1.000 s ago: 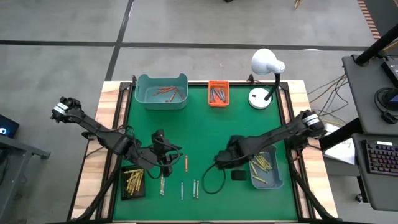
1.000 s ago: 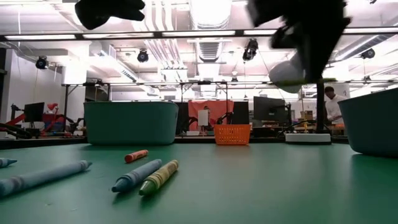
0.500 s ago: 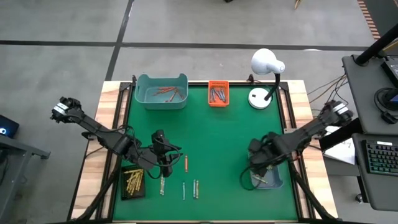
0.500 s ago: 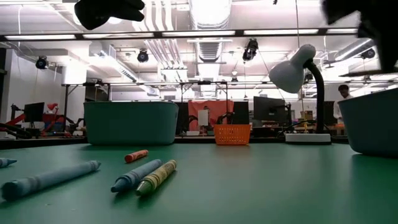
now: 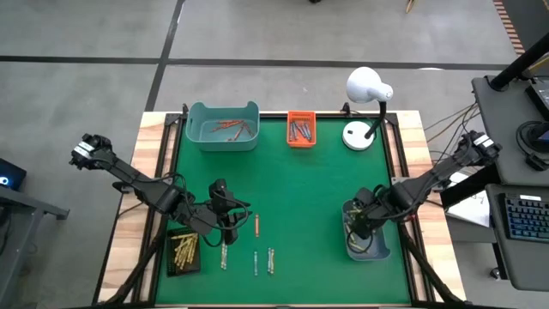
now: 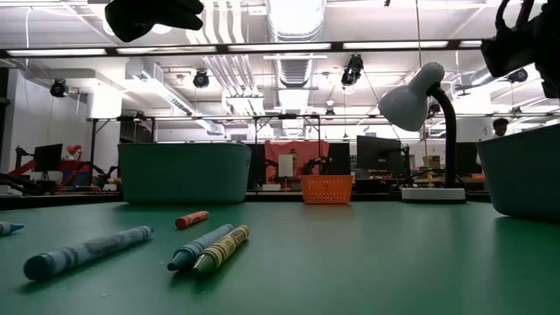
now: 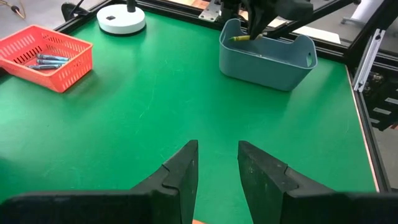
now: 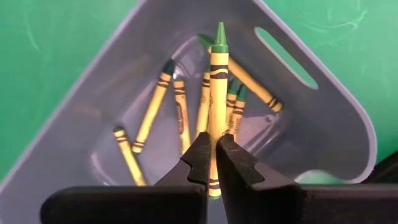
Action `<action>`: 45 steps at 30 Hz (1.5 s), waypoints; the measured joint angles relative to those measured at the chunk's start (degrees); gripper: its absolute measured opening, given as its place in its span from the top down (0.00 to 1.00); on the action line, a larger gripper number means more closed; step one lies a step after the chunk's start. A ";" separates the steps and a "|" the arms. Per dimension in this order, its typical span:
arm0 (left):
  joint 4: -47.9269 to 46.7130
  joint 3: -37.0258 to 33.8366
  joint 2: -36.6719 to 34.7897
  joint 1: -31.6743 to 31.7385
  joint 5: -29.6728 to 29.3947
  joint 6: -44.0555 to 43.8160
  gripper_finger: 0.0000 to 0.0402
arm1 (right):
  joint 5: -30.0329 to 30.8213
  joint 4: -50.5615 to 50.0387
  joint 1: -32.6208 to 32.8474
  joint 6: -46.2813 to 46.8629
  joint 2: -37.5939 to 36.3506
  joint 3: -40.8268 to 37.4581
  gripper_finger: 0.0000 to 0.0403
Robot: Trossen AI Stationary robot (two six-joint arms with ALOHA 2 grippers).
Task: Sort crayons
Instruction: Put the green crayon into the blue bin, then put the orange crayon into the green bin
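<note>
Right gripper [image 8: 212, 163] is over the grey-blue bin [image 5: 369, 242] at the tabletop's [image 5: 317, 184] right-front corner, fingers [image 8: 233, 165] closed on a green crayon [image 8: 216, 99] (tip pointing away from the wrist). More green crayons [image 8: 177, 109] lie in the bin below it. Left gripper [image 7: 217, 168] hovers above the left-front area, fingers part open, holding nothing. Loose crayons [image 5: 263, 261] on the tabletop near the front edge; an orange-red one [image 5: 256, 224] just beside the left gripper. Gold crayons in black tray [image 5: 183, 251], reds in teal bin [image 5: 223, 125], blue-greys in orange basket [image 5: 301, 130] at the far edge.
</note>
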 joint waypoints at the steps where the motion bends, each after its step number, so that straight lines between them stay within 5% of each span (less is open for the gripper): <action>1: 0.01 0.00 0.00 0.00 -0.01 0.00 0.76 | -0.03 0.03 0.00 -0.18 0.14 -0.25 0.97; 10: 0.31 0.00 0.00 0.00 -0.12 -0.13 0.76 | -0.18 0.60 0.00 3.58 2.97 -0.47 0.96; 25: 0.20 0.00 0.00 0.07 -0.14 -1.44 0.76 | -0.50 0.76 -0.02 3.52 3.14 -0.46 0.81; 34: 0.44 -0.04 3.39 0.07 -0.25 -12.58 0.76 | -1.91 0.10 -0.02 2.30 2.66 5.34 0.80; 45: 0.02 1.18 17.63 2.09 0.29 -30.11 0.76 | 16.92 0.73 0.00 -11.58 2.66 15.51 0.84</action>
